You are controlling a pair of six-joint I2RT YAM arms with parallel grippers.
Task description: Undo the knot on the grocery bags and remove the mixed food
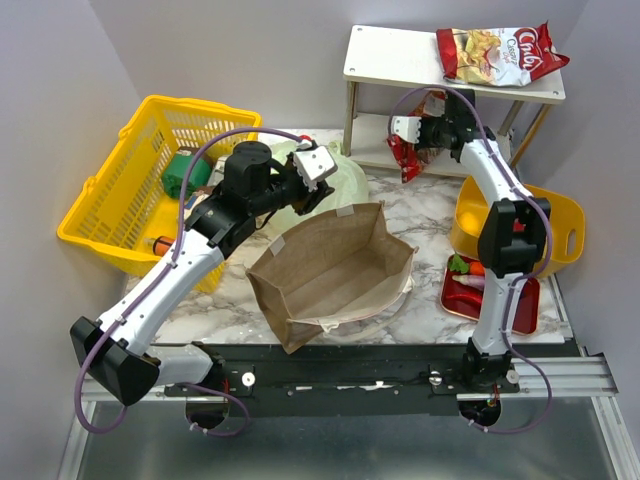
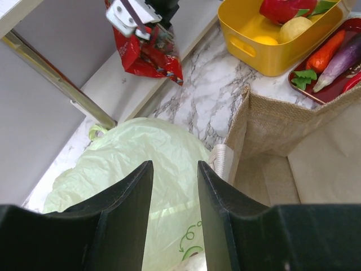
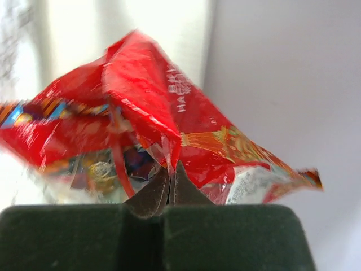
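Observation:
The pale green plastic bag (image 1: 345,185) lies behind the open brown paper bag (image 1: 330,272); it fills the lower left and middle of the left wrist view (image 2: 141,158), and its knot is not visible. My left gripper (image 1: 318,165) (image 2: 175,169) hovers open just above the green bag. My right gripper (image 1: 408,135) (image 3: 170,169) is shut on a shiny red snack packet (image 1: 405,155) (image 3: 163,130) (image 2: 149,53), held by the shelf's lower board. A dragon fruit (image 2: 285,8) and yellow fruit (image 2: 296,27) lie in the yellow tub (image 1: 560,225); carrot (image 2: 329,48) and eggplant (image 2: 341,61) lie on the red tray (image 1: 490,290).
A yellow mesh basket (image 1: 130,190) with a green can (image 1: 185,170) stands at the left. A white two-level shelf (image 1: 400,60) at the back carries a chips bag (image 1: 500,52). Grey walls close in both sides.

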